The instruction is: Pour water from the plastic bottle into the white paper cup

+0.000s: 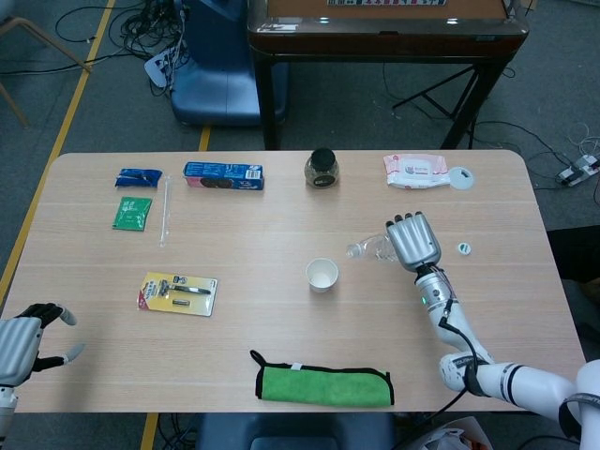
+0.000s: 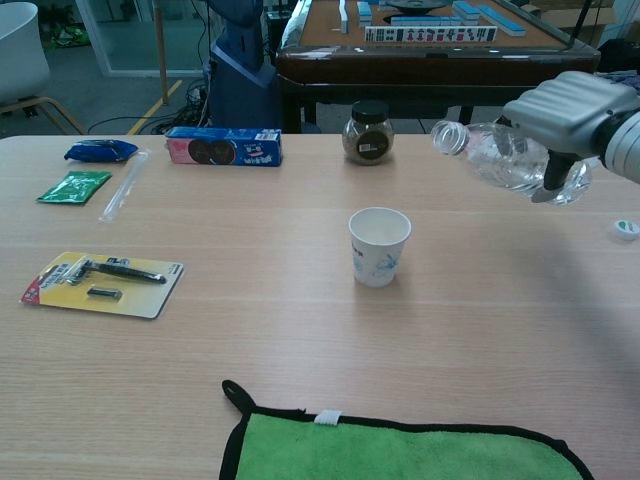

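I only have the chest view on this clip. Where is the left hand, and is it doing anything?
Observer: The left hand sits at the table's near left corner, holding nothing, fingers apart.
Reviewer: What is behind the right hand?
Observer: A white packet of wipes lies at the far edge, beyond the right hand.
Reviewer: Is the plastic bottle's mouth over the cup?
Observer: From above, the plastic bottle mouth sits right of the white paper cup, not over it.
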